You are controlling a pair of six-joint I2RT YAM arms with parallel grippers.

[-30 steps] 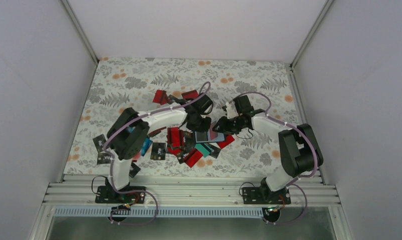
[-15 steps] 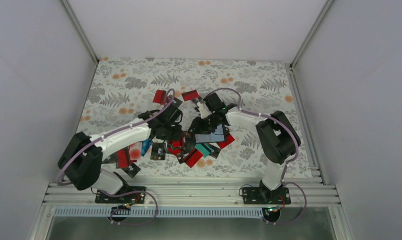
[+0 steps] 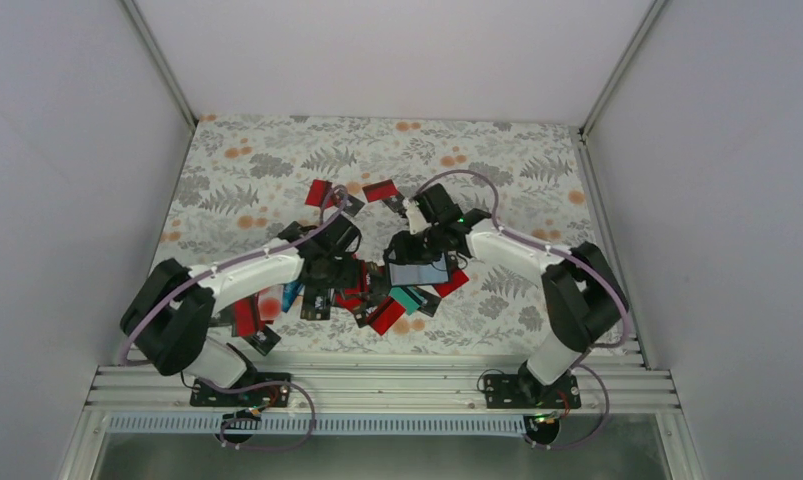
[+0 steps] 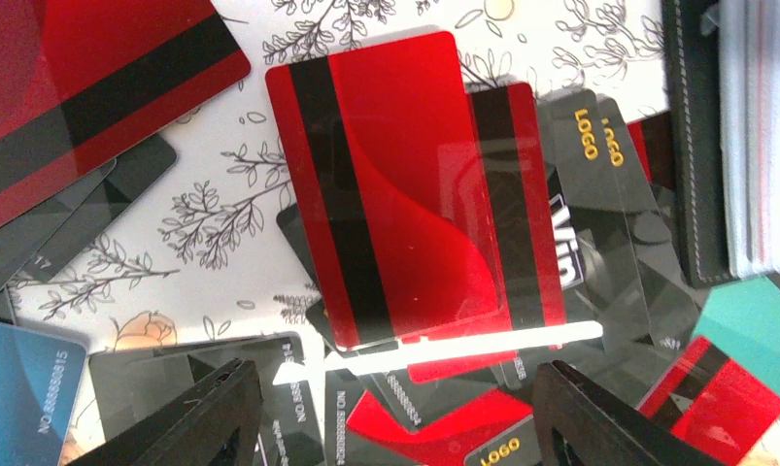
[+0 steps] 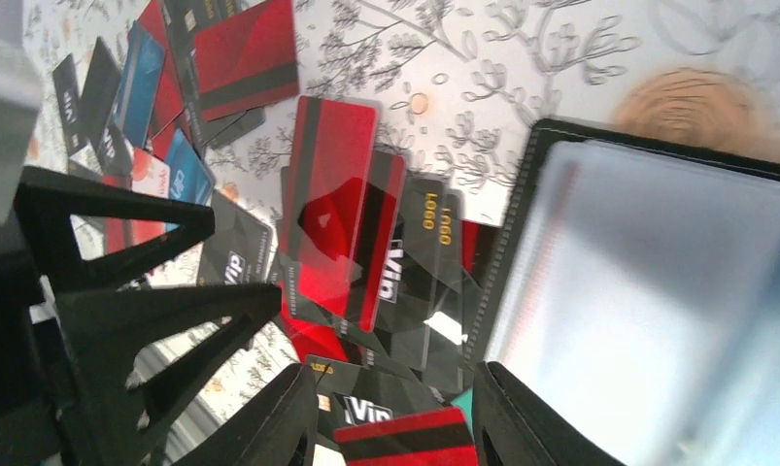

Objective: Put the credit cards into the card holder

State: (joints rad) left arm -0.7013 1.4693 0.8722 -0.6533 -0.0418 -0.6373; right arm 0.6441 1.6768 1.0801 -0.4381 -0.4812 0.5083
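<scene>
The 2 grippers are both spread apart and holding nothing. The left gripper [image 4: 395, 388] hangs over the cards [image 4: 395, 194], which are heaped mid-table. The right gripper [image 5: 393, 383] is by the open holder [image 5: 658, 291], just right of the heap. Cards look light, stiff, slick and dead flat, so I'd pinch an overhanging edge. Readable print: gold "LOGO", white "VIP", and "NO." plus digits on a blue card [image 4: 26, 388].
</scene>
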